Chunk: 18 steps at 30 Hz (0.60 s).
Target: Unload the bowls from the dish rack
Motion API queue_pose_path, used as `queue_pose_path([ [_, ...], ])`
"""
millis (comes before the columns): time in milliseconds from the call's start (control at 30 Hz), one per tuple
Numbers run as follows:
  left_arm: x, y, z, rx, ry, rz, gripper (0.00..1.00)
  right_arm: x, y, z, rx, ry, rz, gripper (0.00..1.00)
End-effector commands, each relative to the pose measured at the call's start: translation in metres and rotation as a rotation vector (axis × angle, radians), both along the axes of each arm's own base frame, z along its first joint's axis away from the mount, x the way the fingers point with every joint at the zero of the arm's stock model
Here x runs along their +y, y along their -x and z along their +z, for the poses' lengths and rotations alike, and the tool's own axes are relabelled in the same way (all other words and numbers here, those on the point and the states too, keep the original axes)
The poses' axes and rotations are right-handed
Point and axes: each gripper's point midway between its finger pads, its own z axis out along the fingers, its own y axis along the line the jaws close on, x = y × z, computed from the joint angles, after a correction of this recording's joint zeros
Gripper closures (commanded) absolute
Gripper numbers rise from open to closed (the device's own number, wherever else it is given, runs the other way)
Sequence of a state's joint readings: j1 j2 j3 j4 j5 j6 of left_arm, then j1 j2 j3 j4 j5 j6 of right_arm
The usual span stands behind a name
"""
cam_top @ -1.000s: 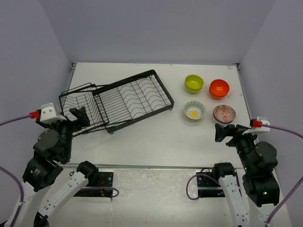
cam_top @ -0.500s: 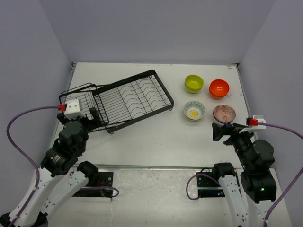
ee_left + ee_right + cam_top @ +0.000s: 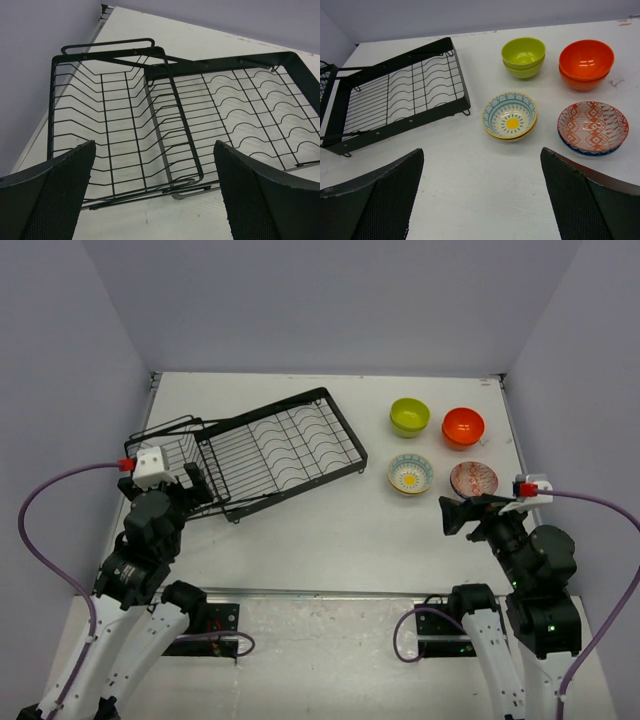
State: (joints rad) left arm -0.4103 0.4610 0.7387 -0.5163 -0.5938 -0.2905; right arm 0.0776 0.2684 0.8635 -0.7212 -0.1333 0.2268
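White tabletop point(image 3: 330, 530) first, and on it the large black wire dish rack point(image 3: 270, 445) lies askew toward the far left corner, its smaller wire basket point(image 3: 170, 465) nearest the left edge. Over by the far right corner, the bowls sit on the table in a square: lime green round bowls point(image 3: 523, 57), orange-red round bowls point(image 3: 585, 64) beside them, a cream bowl with teal rim and yellow centre point(image 3: 510, 115), and a red-and-white patterned bowl point(image 3: 592, 125) nested in a blue-rimmed bowl point(image 3: 585, 151). Left gripper point(image 3: 155, 165) hovers by the basket, jaws spread wide, gripping nothing. Right gripper point(image 3: 482, 170) hangs near the two patterned bowls, equally wide, equally empty.
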Motion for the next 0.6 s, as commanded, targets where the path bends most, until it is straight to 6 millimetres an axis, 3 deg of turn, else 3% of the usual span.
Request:
queue_pose_path([
  [0, -0.004, -0.009, 0.007, -0.053, 0.005, -0.053, 0.0, 0.008, -0.006, 0.006, -0.017, -0.011, 0.044, 0.01],
  [567, 0.001, -0.008, 0.003, -0.066, 0.031, -0.053, 0.0, -0.003, -0.009, -0.002, -0.052, -0.002, -0.022, 0.01],
])
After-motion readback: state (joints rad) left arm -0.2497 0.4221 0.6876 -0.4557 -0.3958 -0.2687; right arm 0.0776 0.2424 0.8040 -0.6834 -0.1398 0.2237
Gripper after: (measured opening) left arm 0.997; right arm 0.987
